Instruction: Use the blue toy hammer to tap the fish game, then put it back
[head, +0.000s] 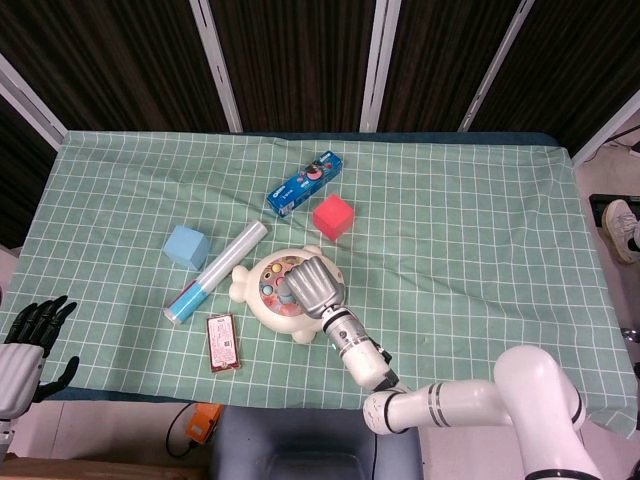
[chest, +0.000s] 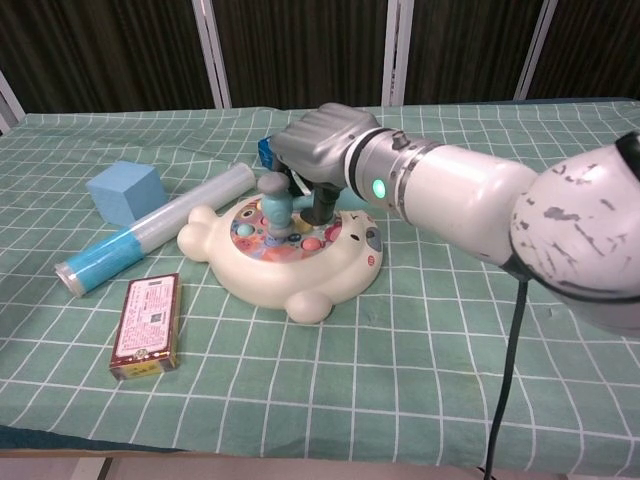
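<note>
Two hands showing. Right hand (chest: 325, 145) is reaching in over the fish game (chest: 285, 258), knuckles up, fingers curled down and gripping the blue toy hammer (chest: 276, 205). Hammer head is pointing down at the game's colored pegs; from the chest view it looks to be touching the face, though contact is hard to confirm. In the head view the hand (head: 313, 283) is covering the right part of the game (head: 262, 290). Game is a glossy cream plastic fish with rounded fins, sitting on the green checked cloth of the bench (head: 470, 230). Hand shell is smooth grey metal, forearm glossy white. Left hand (head: 35, 330) is hanging off the bench's near left edge, black fingers apart, holding nothing.
</note>
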